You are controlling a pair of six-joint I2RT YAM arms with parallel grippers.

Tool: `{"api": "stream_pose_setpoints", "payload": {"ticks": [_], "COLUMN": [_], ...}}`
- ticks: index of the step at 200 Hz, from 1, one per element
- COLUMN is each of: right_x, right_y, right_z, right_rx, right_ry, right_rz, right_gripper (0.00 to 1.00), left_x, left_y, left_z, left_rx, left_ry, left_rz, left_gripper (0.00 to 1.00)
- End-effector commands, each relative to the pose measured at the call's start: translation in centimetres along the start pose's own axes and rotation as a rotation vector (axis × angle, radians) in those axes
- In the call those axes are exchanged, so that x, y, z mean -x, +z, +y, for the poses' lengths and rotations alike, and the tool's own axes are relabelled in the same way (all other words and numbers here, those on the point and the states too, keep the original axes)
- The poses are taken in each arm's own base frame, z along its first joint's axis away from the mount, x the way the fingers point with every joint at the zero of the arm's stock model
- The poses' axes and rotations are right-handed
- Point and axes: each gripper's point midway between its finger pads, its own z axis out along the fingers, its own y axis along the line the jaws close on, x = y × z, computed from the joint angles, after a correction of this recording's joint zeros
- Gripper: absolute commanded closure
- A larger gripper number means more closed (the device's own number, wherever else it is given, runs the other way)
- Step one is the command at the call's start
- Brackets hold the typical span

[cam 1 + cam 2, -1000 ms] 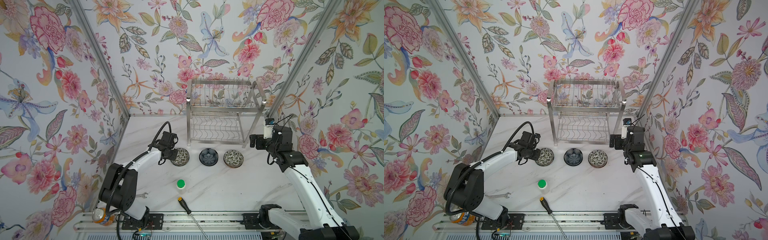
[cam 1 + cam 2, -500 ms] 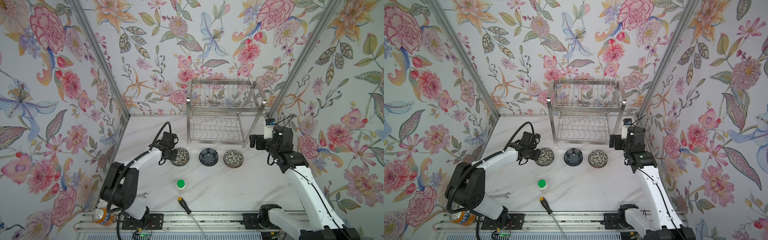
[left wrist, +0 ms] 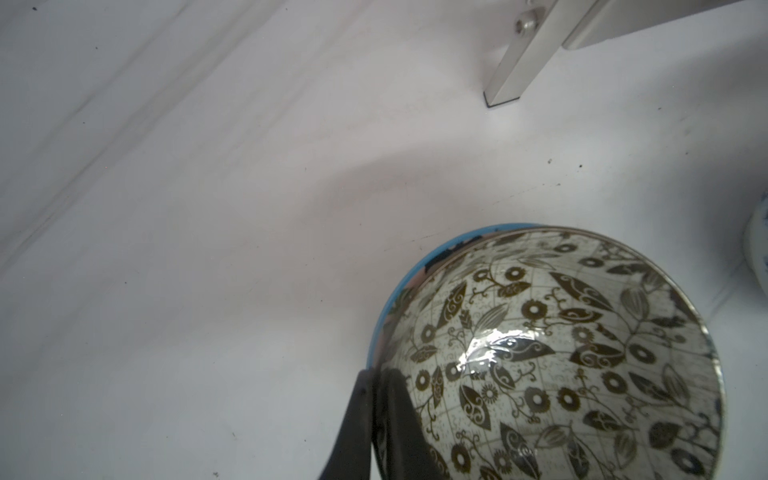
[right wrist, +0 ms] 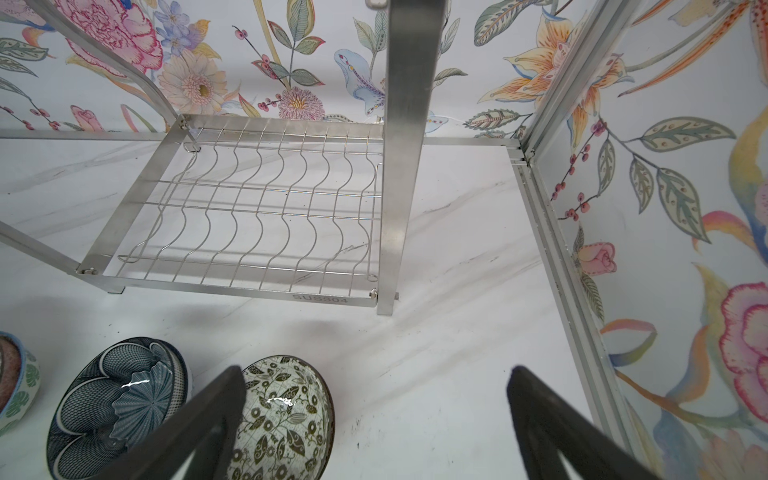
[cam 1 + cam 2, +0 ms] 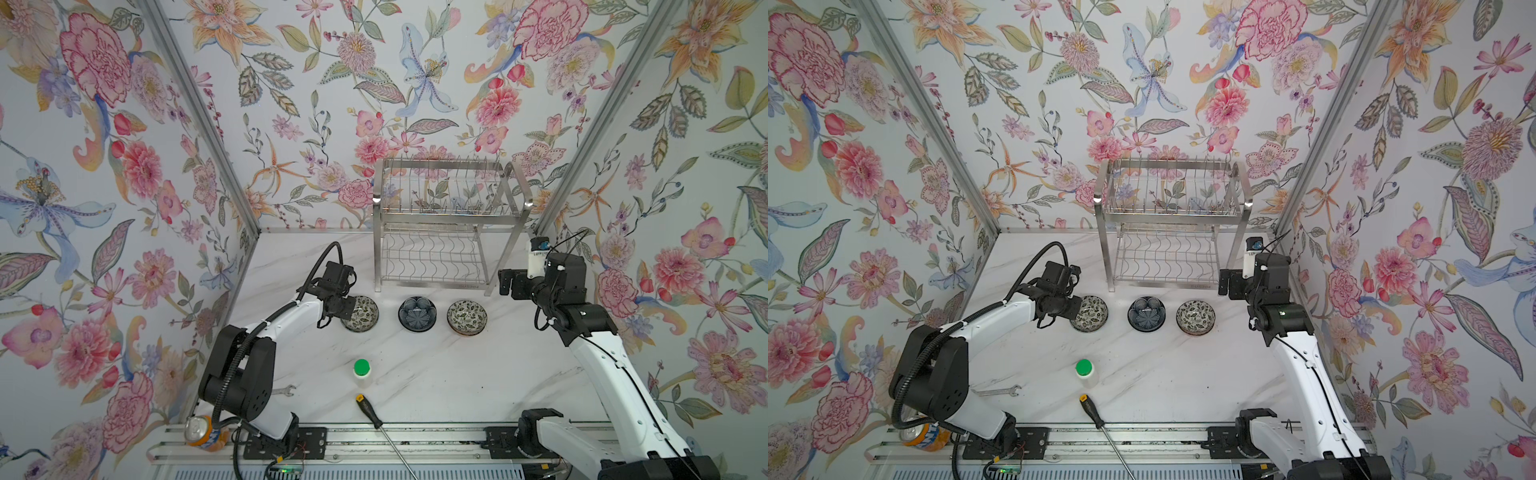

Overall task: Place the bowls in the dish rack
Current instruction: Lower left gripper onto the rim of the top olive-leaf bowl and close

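One bowl (image 3: 561,353), rim pinched by left gripper (image 3: 377,376) (right gripper (image 4: 374,370) spread wide).

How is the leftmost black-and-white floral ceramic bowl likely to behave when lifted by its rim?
The leftmost black-and-white floral ceramic bowl shows glossy highlights, so it may slip. Pinched at one rim edge by the left gripper, it will probably tilt. It looks rigid yet chippable.

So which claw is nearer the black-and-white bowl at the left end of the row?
Left. The left claw is shut on the rim of that bowl; the right claw hangs open beyond the row's far end.
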Motion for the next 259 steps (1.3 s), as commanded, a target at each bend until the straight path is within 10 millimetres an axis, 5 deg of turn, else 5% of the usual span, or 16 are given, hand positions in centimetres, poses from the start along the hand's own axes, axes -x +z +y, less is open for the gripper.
{"api": "stream_pose_setpoints", "payload": {"ticks": [1, 44, 95, 136, 168, 259], "right_x": [-0.4, -0.5, -0.6, -0.8, -0.7, -0.8], "right_y": [0.3, 0.4, 0.6, 0.6, 0.6, 0.6], "right_z": [0.0, 0.1, 0.2, 0.3, 0.3, 0.3], "right_rx": [0.005, 0.012, 0.018, 0.021, 0.024, 0.024], "right_ry": [0.015, 0.016, 0.016, 0.016, 0.016, 0.016], "right_rz": [0.007, 0.010, 0.018, 0.021, 0.021, 0.021], "right_gripper": [0.01, 0.01, 0.01, 0.01, 0.01, 0.01], "left_x": [0.3, 0.6, -0.5, -1.4, -1.9, -1.9], "left_y": [-0.9, -1.3, -0.9, -0.5, 0.1, 0.3], "left_z": [0.6, 0.7, 0.2, -0.1, -0.6, -0.3], "left_rx": [0.048, 0.046, 0.013, -0.014, -0.044, -0.024], "left_ry": [0.046, 0.067, 0.085, 0.076, 0.060, 0.058], "left_rz": [0.017, 0.020, 0.048, 0.066, 0.074, 0.086], "left_gripper": [1.00, 1.00, 0.60, 0.53, 0.55, 0.90]}}
